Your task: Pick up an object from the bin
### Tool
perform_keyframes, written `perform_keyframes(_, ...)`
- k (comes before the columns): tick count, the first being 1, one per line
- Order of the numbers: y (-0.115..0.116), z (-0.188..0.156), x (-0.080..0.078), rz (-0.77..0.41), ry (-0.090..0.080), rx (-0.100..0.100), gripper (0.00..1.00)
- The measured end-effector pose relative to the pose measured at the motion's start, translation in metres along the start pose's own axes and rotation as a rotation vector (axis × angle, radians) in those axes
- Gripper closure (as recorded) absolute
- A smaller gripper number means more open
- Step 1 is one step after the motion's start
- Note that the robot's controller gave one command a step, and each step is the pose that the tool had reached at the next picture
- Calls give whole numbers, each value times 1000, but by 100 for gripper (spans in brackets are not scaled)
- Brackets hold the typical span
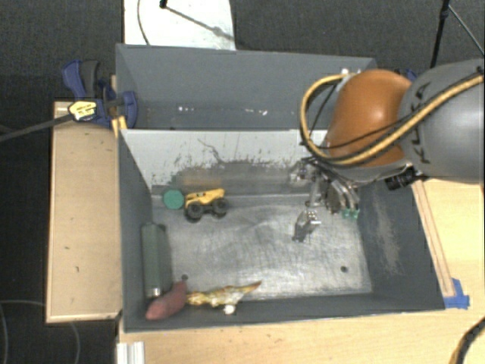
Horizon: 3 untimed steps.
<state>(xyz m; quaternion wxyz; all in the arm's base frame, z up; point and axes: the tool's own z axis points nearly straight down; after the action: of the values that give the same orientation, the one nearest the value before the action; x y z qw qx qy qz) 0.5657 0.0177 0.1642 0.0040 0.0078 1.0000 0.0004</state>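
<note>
My gripper point(305, 224) hangs over the bare floor in the right middle of the bin, with nothing under it or in it. A small green thing point(350, 214) shows just to its right, by the wrist. The nearest loose thing to the left is a yellow toy truck point(206, 203) with black wheels, standing by the back wall. A green round disc point(173, 199) lies right beside the truck on its left.
A dark grey-green cylinder point(154, 260) lies along the left wall. At the front left corner a reddish-brown lump point(167, 303) touches a yellowish toy lizard point(224, 296) stretched along the front wall. The arm with its orange cover looms over the bin's right back.
</note>
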Motion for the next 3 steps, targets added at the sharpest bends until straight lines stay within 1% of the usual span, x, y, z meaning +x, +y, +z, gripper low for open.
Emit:
perform_keyframes(1,49,4,6,-106,8,0,0)
perform_keyframes(2,83,12,-13,-36,4,0,0)
perform_keyframes(3,135,79,-26,-96,-29,-1,0)
